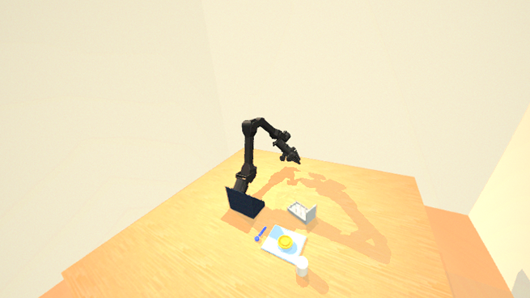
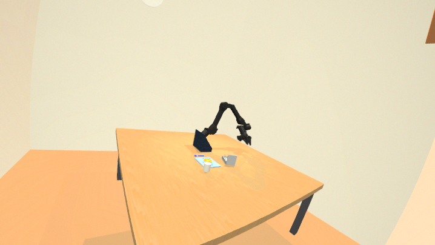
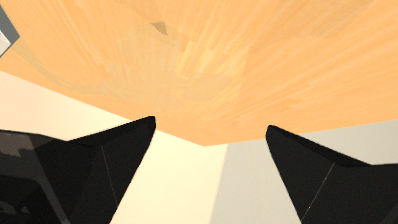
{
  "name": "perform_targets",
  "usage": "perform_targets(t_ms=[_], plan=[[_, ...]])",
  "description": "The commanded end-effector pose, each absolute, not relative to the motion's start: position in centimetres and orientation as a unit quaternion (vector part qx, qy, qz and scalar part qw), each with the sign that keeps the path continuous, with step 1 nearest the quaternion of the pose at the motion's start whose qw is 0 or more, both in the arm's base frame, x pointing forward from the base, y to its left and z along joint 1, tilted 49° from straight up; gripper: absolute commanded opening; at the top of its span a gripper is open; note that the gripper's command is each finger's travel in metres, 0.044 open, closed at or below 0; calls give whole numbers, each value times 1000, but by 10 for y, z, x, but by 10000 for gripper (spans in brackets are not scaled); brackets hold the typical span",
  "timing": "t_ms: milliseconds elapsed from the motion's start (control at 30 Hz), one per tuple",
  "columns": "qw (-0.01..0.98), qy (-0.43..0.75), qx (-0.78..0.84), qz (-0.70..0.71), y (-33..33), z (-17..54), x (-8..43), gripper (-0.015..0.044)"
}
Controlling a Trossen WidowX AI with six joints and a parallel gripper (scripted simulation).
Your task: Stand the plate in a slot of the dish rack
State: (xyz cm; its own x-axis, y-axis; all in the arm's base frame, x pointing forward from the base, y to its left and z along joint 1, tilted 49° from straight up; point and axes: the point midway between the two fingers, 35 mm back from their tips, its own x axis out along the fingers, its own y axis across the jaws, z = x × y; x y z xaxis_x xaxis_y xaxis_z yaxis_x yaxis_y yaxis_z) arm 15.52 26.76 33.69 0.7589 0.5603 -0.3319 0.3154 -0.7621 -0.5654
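The yellow round plate (image 1: 284, 241) (image 2: 207, 160) lies flat on a pale blue and white square mat (image 1: 270, 245) (image 2: 215, 165). The small grey-white dish rack (image 1: 311, 213) (image 2: 232, 160) stands beside the mat, with a tall panel at one end and thin rails; no plate shows in it. A grey corner, probably the rack's (image 3: 10, 31), shows at the upper left of the wrist view. My gripper (image 1: 298, 162) (image 2: 249, 144) (image 3: 211, 126) is open and empty, high above the table and away from the plate and the rack.
A white cup (image 1: 301, 267) (image 2: 206, 167) stands at the mat's corner. A blue spoon-like utensil (image 1: 261, 232) (image 2: 199, 155) lies on the mat's other side. A dark block (image 1: 243, 204) (image 2: 200, 144) stands at the arm's base. The table (image 1: 162, 251) (image 2: 170, 194) has its edge beyond the fingertips in the wrist view.
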Motion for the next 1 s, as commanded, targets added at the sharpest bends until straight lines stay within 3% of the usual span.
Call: perform_targets(t_ms=[0, 967], plan=[[250, -213, -905, 271, 269, 325, 171, 400], [340, 31, -848, 405, 225, 241, 279, 400]])
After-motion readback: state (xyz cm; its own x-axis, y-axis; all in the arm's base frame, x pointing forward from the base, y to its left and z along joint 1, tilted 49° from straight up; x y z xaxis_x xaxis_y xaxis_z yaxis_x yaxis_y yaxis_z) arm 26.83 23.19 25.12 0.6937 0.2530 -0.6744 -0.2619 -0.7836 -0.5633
